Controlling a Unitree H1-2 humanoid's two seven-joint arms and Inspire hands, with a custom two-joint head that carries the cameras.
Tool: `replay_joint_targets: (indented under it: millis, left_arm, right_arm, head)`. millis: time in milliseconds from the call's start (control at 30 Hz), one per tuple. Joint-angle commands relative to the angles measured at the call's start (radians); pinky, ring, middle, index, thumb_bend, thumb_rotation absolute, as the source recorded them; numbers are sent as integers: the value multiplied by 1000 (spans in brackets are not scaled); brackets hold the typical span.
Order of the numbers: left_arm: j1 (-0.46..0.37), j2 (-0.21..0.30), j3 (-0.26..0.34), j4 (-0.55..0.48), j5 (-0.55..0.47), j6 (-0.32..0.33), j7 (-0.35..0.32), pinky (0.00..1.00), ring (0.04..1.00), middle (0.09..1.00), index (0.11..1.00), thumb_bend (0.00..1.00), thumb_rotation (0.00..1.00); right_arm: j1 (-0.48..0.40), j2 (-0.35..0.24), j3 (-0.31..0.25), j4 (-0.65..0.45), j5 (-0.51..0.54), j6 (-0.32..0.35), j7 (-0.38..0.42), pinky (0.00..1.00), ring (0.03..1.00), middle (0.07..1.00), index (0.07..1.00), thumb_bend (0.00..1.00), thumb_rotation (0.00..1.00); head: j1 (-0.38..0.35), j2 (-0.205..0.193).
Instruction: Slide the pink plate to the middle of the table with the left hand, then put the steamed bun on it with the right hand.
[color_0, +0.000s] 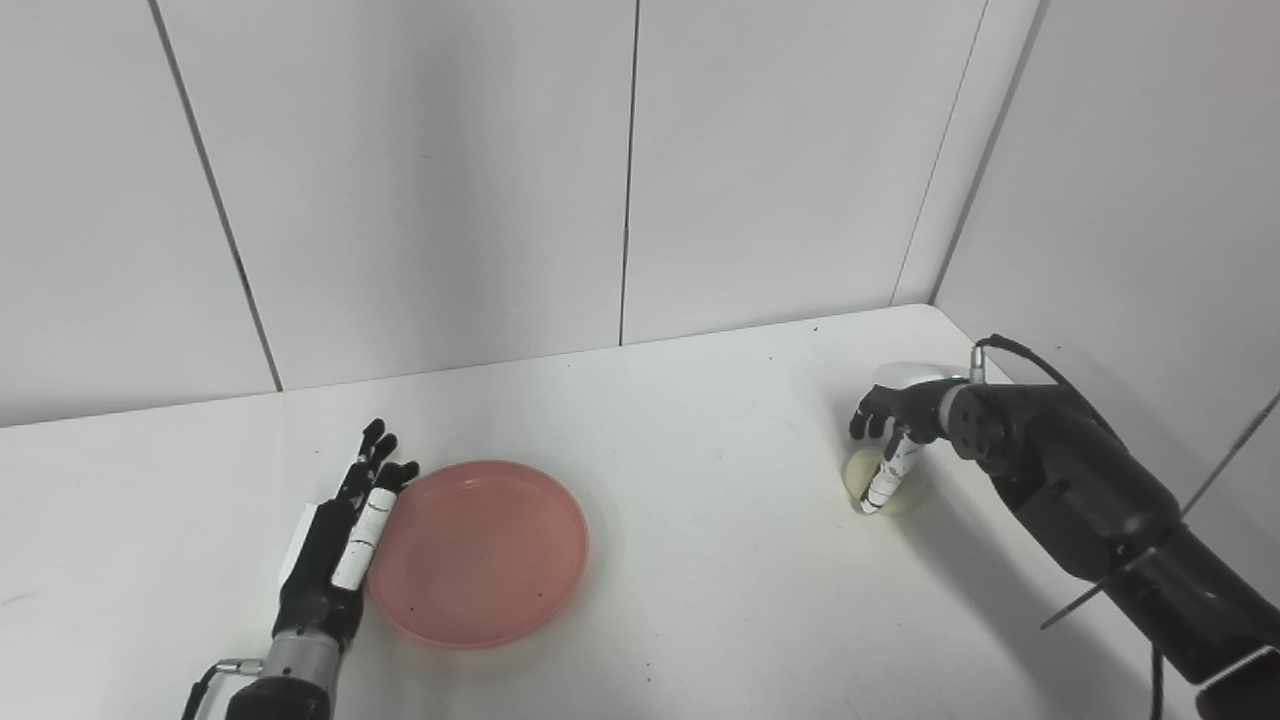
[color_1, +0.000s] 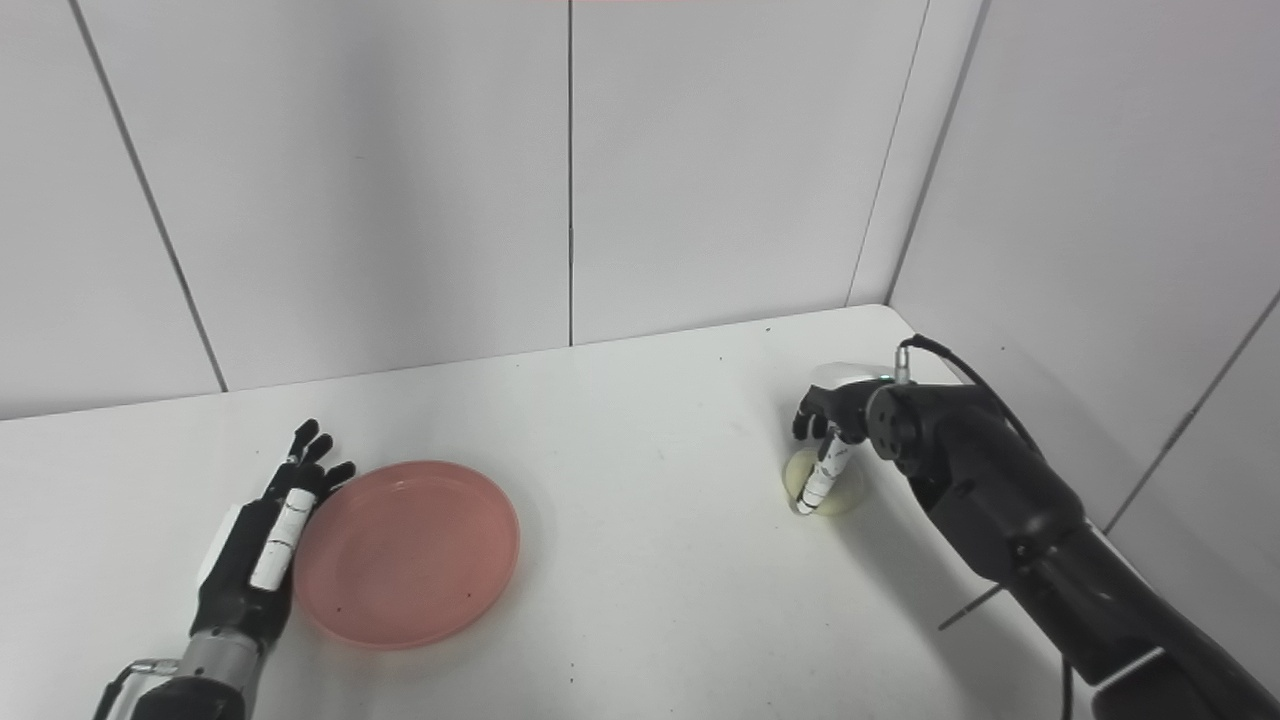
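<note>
The pink plate (color_0: 478, 550) lies empty on the white table (color_0: 700, 560), left of the middle. My left hand (color_0: 340, 535) is open with fingers straight, its edge against the plate's left rim. The pale steamed bun (color_0: 884, 483) sits on the table at the right. My right hand (color_0: 895, 425) is over it from above, fingers curled down around it and the thumb across its front; the bun still rests on the table. The hand hides most of the bun.
White wall panels (color_0: 620, 170) stand close behind the table and along its right side (color_0: 1130, 200). The table's far right corner (color_0: 925, 312) lies just behind the bun. A cable (color_0: 1040, 365) loops off my right wrist.
</note>
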Motion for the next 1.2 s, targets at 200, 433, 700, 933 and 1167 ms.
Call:
replay_joint_targets:
  millis: [200, 433, 700, 933, 1167]
  left_arm:
    - [10, -2, -9, 6, -3, 14, -15, 896, 894, 999, 1000, 785, 874]
    - [9, -1, -10, 11, -4, 12, -20, 898, 895, 1000, 1000, 787, 875]
    - [9, -3, -12, 10, -5, 17, -20, 898, 892, 1000, 1000, 789, 874]
    - [7, -5, -14, 11, -1, 22, -19, 883, 883, 995, 1000, 790, 875]
    - [7, -7, -12, 9, -8, 27, -22, 897, 887, 998, 1000, 806, 865]
  right_arm:
    - [-14, -63, -1, -41, -7, 5, 15, 715, 733, 774, 745, 1000, 327]
    - [8, -68, -16, -83, -30, 13, 36, 715, 749, 786, 753, 1000, 338]
    - [28, -54, -44, -86, -44, 13, 34, 731, 768, 791, 772, 1000, 324]
    - [38, -43, -35, -59, -58, 11, -13, 746, 785, 801, 786, 1000, 337]
    - [64, -9, -37, -36, -108, 13, -109, 604, 685, 750, 776, 1000, 320]
  head:
    - [-1, 1]
    - [1, 2]
    - [2, 1]
    - [5, 0]
    - [7, 2]
